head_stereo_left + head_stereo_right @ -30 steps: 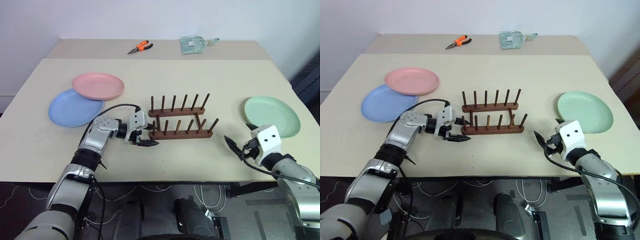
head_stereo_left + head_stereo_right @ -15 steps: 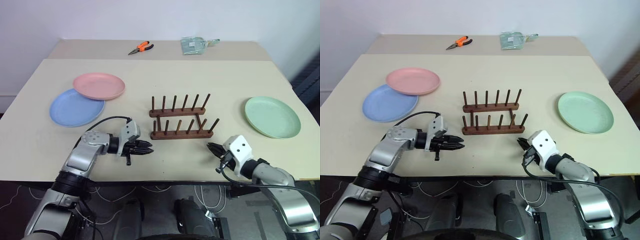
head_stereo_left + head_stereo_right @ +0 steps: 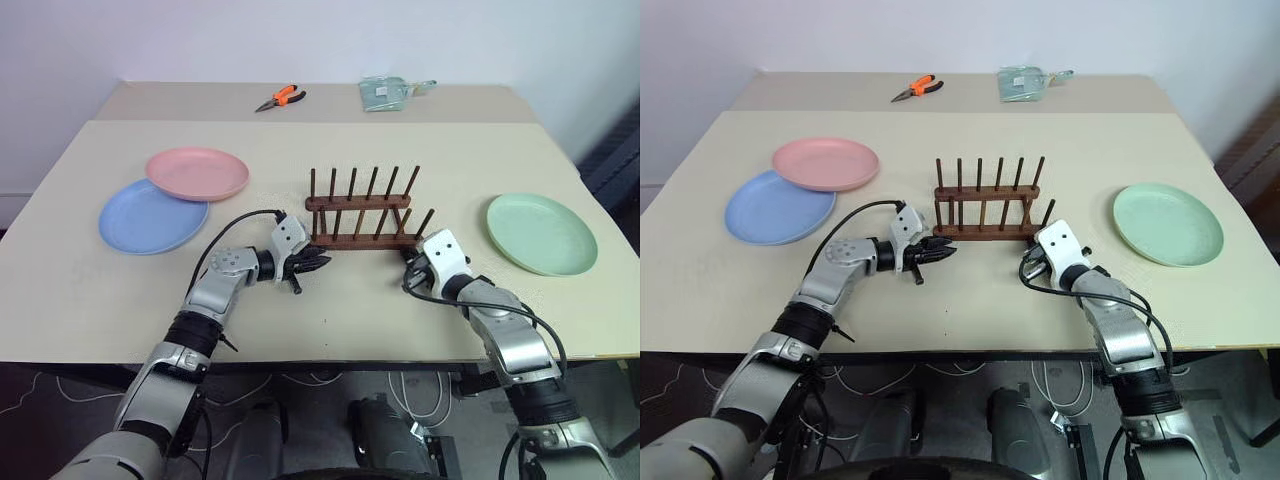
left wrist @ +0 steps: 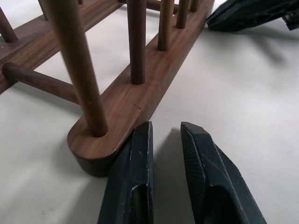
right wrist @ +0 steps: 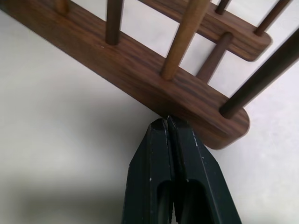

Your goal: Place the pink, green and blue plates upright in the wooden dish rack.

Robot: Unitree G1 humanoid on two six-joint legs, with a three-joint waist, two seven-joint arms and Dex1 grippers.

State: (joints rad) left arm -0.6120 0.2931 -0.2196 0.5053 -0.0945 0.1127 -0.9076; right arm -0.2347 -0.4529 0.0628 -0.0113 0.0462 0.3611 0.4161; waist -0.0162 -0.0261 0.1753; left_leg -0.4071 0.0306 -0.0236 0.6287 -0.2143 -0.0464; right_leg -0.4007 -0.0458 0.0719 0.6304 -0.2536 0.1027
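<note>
The wooden dish rack (image 3: pixel 360 240) stands empty at the table's middle. My left gripper (image 3: pixel 318 262) lies low at the left end of its near rail, fingers (image 4: pixel 140 154) drawn almost together with nothing between them, one touching the rail's rounded end (image 4: pixel 107 140). My right gripper (image 5: pixel 167 120) is shut and empty, its tip pressed against the near rail's right end (image 5: pixel 210 121). To the left, the pink plate (image 3: pixel 197 172) lies flat, overlapping the blue plate (image 3: pixel 140 218). On the right the green plate (image 3: pixel 541 233) lies flat.
Orange-handled pliers (image 3: pixel 280 95) and a clear packet (image 3: pixel 390 90) lie on the back table section. The table's front edge (image 3: pixel 330 355) runs just behind both forearms. A black cable (image 3: pixel 235 225) loops over the left wrist.
Both grippers closed and came in to the ends of the rack's near rail. The rack has slid away from me, toward the table's middle. The plates have not moved.
</note>
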